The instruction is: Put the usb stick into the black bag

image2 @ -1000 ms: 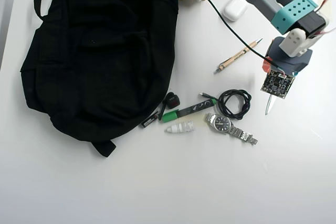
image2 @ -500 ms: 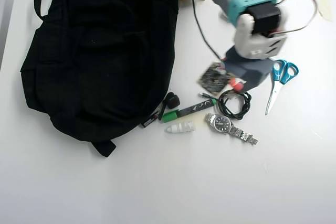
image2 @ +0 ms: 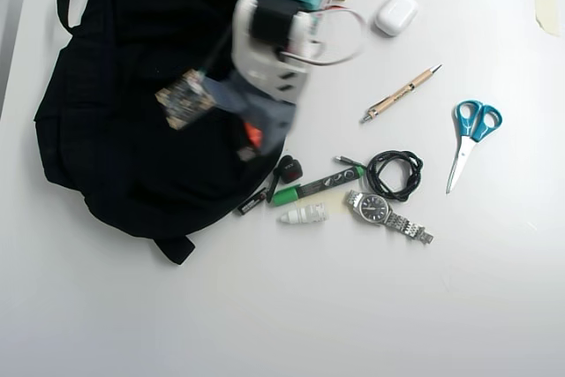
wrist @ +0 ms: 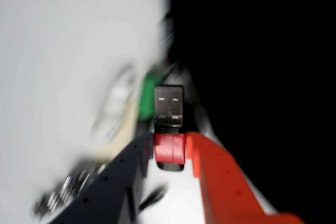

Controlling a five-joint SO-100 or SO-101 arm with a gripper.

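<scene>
In the wrist view the usb stick, red body with a metal end pointing away, sits clamped between a black finger and an orange finger of my gripper. The black bag fills the right half of that blurred view. From overhead, the gripper hangs over the right part of the large floppy black bag, close to its right edge. The stick itself is too small and blurred to make out there.
Right of the bag lie a black-and-red clip object, a thin black stick, a green marker, a white plastic piece, a watch, a coiled black cable, a pen, scissors and a white case.
The arm has swung from the right side of the table, near the scissors, leftward across the clutter and now hangs over the bag.
</scene>
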